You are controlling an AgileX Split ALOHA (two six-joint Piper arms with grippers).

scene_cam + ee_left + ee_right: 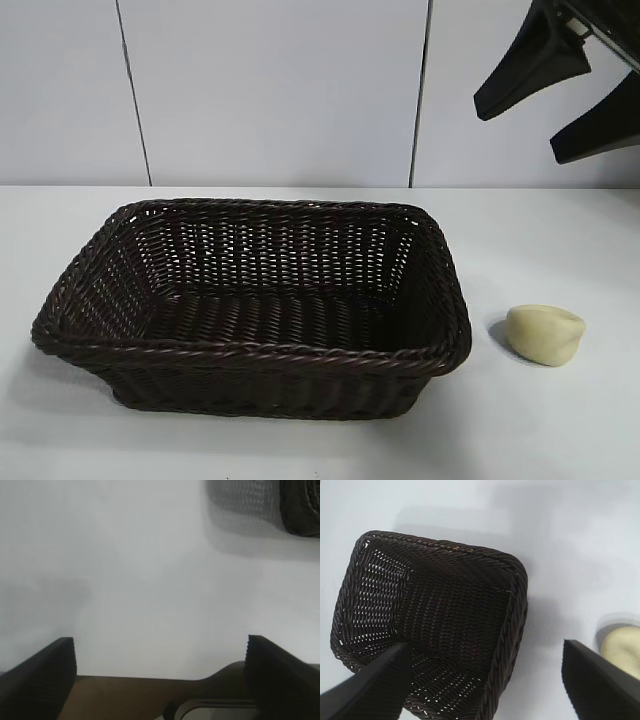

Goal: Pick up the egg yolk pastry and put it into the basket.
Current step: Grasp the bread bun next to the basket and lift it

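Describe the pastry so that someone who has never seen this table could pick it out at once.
Start at the big dark wicker basket in the middle of the white table. Look just beyond its right end, where the pastry lies alone on the tabletop, clear of the rim. It is a small, smooth, pale yellow lump, the only light, rounded thing there.

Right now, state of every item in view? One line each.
egg yolk pastry: on the table right of the basket, apart from it, not gripped.
basket: upright on the table, nothing inside.
right gripper: open, raised above the pastry, holding nothing.
left gripper: open, over bare table, holding nothing.
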